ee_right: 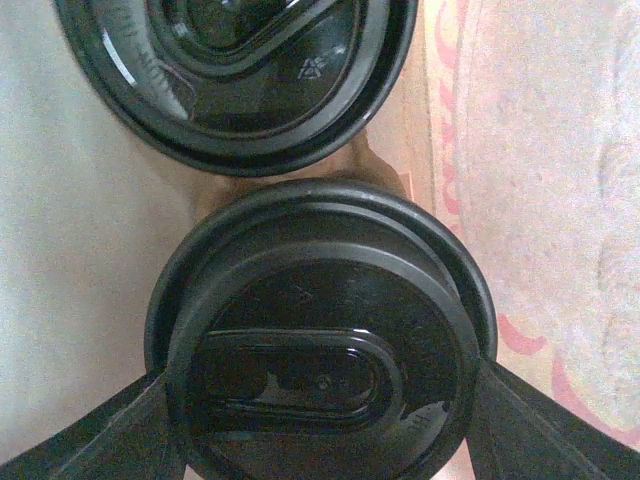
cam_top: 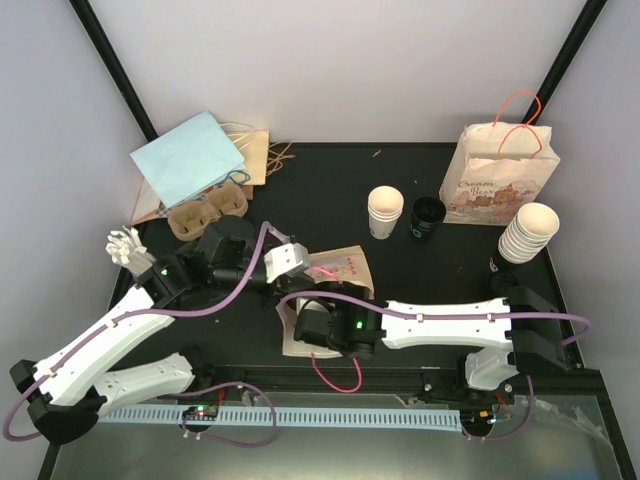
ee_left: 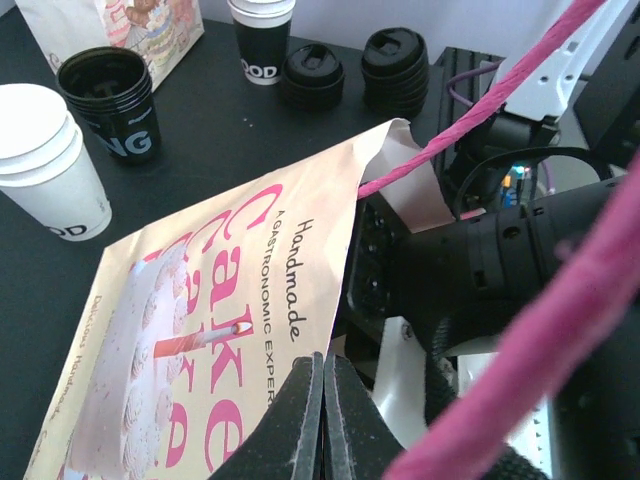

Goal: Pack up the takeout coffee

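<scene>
A beige paper bag [cam_top: 345, 268] printed "Handmade Cake" [ee_left: 200, 330] lies mid-table with pink cord handles [cam_top: 335, 375]. My left gripper [ee_left: 325, 400] is shut on the bag's mouth edge and holds it up; from above it sits at the bag's left [cam_top: 290, 258]. My right gripper [cam_top: 320, 325] reaches into the bag. In the right wrist view its fingers [ee_right: 100, 440] press both sides of a coffee cup with a black lid [ee_right: 320, 330]. A second lidded cup [ee_right: 240, 70] stands just beyond it inside the bag.
Stacked white cups [cam_top: 385, 212], a black cup [cam_top: 428, 220], another printed bag [cam_top: 500, 175] and a tall cup stack [cam_top: 528, 232] stand at the back right. Spare black lids [ee_left: 312, 75] lie near them. A cardboard cup carrier [cam_top: 205, 212] and a blue bag [cam_top: 190, 160] are back left.
</scene>
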Robot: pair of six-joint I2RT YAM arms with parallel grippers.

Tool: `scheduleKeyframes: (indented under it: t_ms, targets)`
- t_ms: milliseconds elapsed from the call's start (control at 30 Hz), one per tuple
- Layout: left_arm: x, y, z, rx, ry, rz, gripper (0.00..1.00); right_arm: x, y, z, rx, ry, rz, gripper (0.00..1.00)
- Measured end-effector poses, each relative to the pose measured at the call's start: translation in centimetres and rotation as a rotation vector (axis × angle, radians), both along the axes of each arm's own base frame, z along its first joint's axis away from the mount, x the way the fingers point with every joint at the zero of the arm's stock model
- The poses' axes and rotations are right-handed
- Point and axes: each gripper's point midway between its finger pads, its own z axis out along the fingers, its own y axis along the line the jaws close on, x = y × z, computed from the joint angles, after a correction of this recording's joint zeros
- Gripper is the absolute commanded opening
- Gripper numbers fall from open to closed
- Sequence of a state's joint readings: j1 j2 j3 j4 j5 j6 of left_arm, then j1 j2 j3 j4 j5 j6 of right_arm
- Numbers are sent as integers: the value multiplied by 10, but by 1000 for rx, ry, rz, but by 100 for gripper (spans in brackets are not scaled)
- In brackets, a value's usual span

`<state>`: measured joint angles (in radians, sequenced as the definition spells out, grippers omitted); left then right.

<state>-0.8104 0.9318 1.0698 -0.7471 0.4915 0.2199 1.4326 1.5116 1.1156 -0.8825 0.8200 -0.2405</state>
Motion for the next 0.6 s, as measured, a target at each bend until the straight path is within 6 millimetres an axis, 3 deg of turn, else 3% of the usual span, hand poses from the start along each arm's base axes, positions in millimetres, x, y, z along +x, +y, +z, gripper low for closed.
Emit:
scheduleKeyframes:
  t_ms: [267, 600]
  targets:
    - [-8, -1, 12, -22, 59, 11, 2, -8, 2, 7, 29, 49, -18, 52]
    - [-17, -1, 8, -19, 128, -9, 6, -24, 2, -2, 51, 96, -24, 52]
